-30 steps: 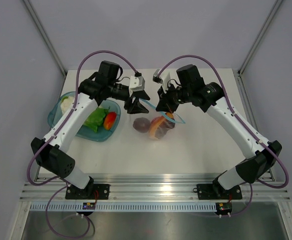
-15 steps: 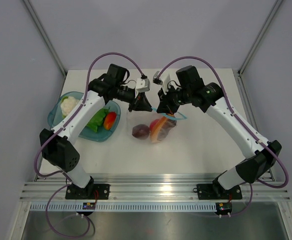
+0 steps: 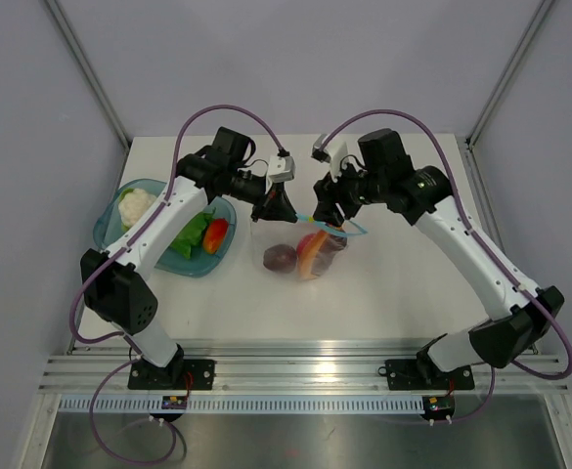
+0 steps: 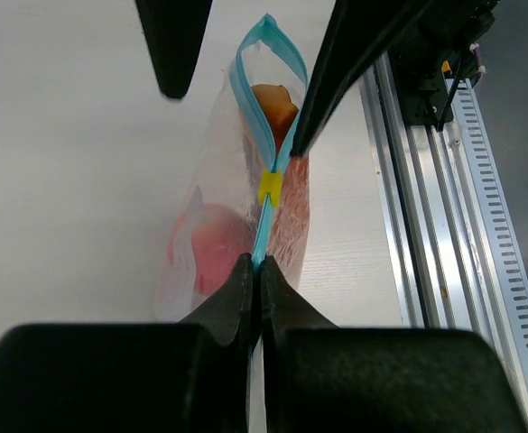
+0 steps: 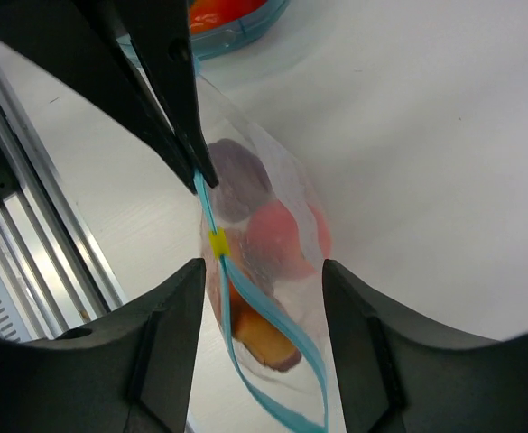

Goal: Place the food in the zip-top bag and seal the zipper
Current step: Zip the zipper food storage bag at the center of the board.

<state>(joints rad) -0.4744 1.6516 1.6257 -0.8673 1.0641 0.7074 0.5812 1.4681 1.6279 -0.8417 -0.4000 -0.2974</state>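
The zip-top bag (image 3: pixel 317 256) hangs upright over the table's middle with the food inside: a dark purple piece (image 3: pixel 279 257), a red round one (image 5: pixel 277 234) and an orange one (image 5: pixel 265 341). My left gripper (image 3: pixel 276 210) (image 4: pixel 256 263) is shut on one end of the teal zipper (image 4: pixel 265 216). A yellow slider (image 4: pixel 270 187) (image 5: pixel 217 242) sits partway along the strip. Beyond the slider the zipper gapes in an open loop. My right gripper (image 3: pixel 327 213) (image 5: pixel 262 289) is open, its fingers (image 5: pixel 169 334) either side of that loop without touching it.
A teal translucent bowl (image 3: pixel 110 234) stands at the left with a white cauliflower piece (image 3: pixel 132 204), a green leafy piece (image 3: pixel 188 233) and a red-orange piece (image 3: pixel 216 234). An aluminium rail (image 3: pixel 305 366) runs along the near table edge.
My left gripper moved down and shut on the zipper's end. My right gripper, shut on the zipper before, has now opened and let it go.
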